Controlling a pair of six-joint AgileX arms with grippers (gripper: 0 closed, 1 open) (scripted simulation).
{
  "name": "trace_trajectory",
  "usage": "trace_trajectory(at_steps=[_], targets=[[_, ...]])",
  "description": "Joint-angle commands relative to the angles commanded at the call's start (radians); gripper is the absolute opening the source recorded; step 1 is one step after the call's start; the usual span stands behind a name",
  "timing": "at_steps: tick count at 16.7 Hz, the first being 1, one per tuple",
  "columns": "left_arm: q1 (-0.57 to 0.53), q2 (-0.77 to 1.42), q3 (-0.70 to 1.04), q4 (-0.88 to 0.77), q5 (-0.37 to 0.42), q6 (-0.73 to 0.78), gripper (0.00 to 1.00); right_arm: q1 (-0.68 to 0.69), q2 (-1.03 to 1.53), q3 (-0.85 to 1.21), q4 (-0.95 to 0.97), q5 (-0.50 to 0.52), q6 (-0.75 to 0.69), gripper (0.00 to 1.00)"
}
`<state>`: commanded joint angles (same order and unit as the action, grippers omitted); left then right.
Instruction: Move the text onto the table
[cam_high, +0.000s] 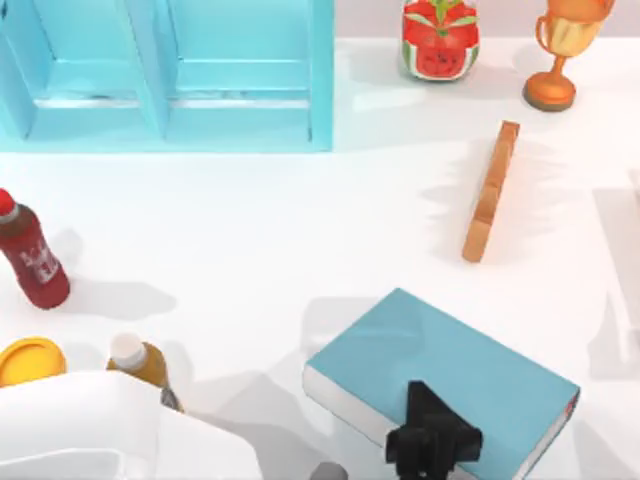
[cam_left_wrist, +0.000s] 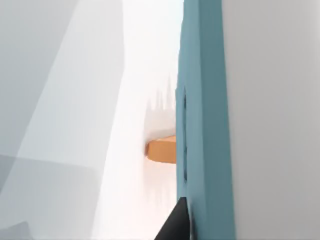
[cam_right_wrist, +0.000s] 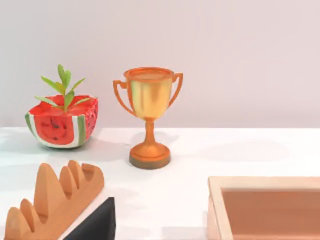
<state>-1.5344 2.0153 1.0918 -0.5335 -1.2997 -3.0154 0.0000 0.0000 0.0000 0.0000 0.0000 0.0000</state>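
The text, a thick light-blue book with white page edges, lies flat and slanted at the front right of the white table. My left gripper is shut on its near edge, dark against the cover. In the left wrist view the book's blue cover runs edge-on right beside one black fingertip. A shadow spreads to the book's left, and I cannot tell whether the book touches the surface. My right gripper is off to the right, near a wooden rack.
A light-blue shelf unit stands at the back left. The brown wooden rack lies behind the book. Watermelon ornament and trophy stand at the back right. A red bottle and yellow bottle are left. A wooden box is right.
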Motion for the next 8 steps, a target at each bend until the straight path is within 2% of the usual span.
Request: trace_trajectory(at_steps=[1,8], targets=[[0.000,0.000,0.000,0.000,0.000,0.000,0.00,0.000,0.000,0.000,0.000,0.000,0.000,1.00],[0.000,0.000,0.000,0.000,0.000,0.000,0.53,0.000,0.000,0.000,0.000,0.000,0.000,1.00]])
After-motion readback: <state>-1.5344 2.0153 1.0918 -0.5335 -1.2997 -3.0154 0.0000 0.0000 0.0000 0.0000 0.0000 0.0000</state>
